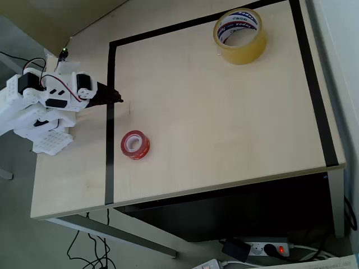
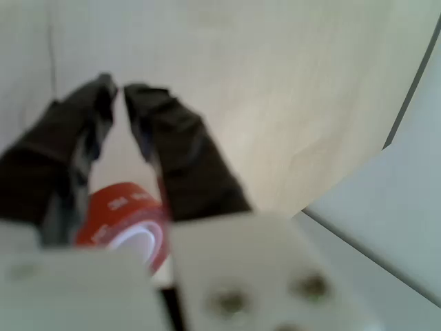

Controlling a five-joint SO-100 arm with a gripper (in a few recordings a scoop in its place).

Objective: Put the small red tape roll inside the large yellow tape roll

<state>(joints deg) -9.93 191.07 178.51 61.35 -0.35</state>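
The small red tape roll (image 1: 135, 144) lies flat on the pale wooden table, white core up, near the left black tape line. The large yellow tape roll (image 1: 240, 35) lies flat at the far right, its white core printed with red and blue lettering. My gripper (image 1: 119, 101) hovers up and left of the red roll, apart from it, with black fingers pointing right. In the wrist view the gripper (image 2: 117, 89) is shut, its tips almost touching with nothing between them. The red roll (image 2: 127, 221) shows blurred below the fingers (image 2: 186, 158).
Black tape lines (image 1: 110, 123) frame a rectangular work area on the table (image 1: 224, 123). The table's front edge runs along the bottom, with cables and a power strip (image 1: 263, 247) on the floor beyond. The arm's white base (image 1: 39, 109) sits at the left edge.
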